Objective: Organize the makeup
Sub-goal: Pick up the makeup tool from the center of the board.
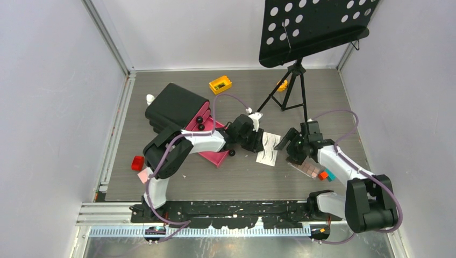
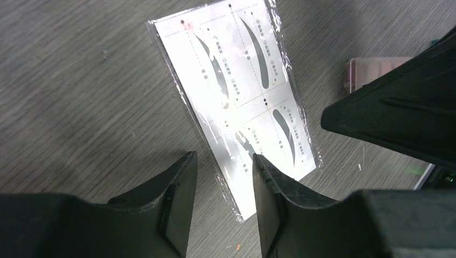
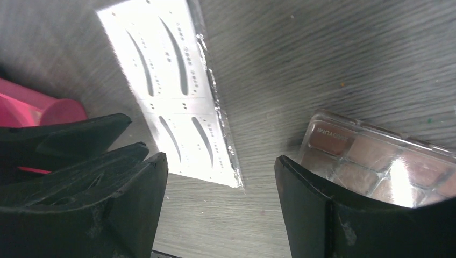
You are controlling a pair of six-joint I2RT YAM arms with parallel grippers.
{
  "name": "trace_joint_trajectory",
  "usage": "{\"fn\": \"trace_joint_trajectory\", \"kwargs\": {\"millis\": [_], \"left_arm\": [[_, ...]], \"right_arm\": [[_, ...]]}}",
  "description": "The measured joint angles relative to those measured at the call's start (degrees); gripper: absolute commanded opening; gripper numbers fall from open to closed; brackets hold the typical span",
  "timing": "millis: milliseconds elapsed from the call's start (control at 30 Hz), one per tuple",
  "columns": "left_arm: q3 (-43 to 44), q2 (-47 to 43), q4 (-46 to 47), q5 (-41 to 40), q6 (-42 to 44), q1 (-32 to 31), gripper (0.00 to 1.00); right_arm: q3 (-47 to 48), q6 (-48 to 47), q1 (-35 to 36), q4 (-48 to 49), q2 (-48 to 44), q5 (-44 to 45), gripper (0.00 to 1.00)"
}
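Left gripper (image 2: 223, 161) hangs half parted over the white eyebrow card (image 2: 242, 80), empty. Right gripper (image 3: 219, 161) gapes wide between that card and the brown palette (image 3: 371, 156).

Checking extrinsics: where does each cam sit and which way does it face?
Top external: above, behind the bases, looking down on the table; both arms show.
Left wrist: on left arm, facing down at the eyebrow card; left gripper shows.
Right wrist: on right arm, facing down at card and brown palette; right gripper shows.
Shared: all three see the card.
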Motion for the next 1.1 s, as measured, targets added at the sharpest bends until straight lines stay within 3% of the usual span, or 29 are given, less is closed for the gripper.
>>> {"fn": "trace_joint_trajectory", "kwargs": {"millis": [267, 500, 767, 1033, 1100], "left_arm": [[0.55, 1.25, -0.83, 0.0, 1.6, -1.42, 0.39], [0.57, 1.66, 0.26, 0.17, 1.7, -1.46, 0.38], [0.57, 1.77, 0.46, 0.13, 1.86, -1.44, 0.38], [0.57, 1.77, 0.48, -0.04, 2.58, -1.27, 0.38], [0.57, 1.77, 0.5, -0.04, 2.64, -1.27, 0.38]], "right_arm": [[0.11, -0.39, 0.0, 0.17, 4.42, -3.1, 0.73], [-1.01, 1.14, 0.0, 6.03, 7.19, -5.03, 0.45], [-3.69, 3.65, -0.02, 14.4, 9.25, -6.29, 0.29], [-5.07, 4.13, -0.13, 16.87, 9.49, -5.49, 0.01], [-5.35, 4.15, -0.13, 17.16, 9.29, -5.25, 0.0]]}}
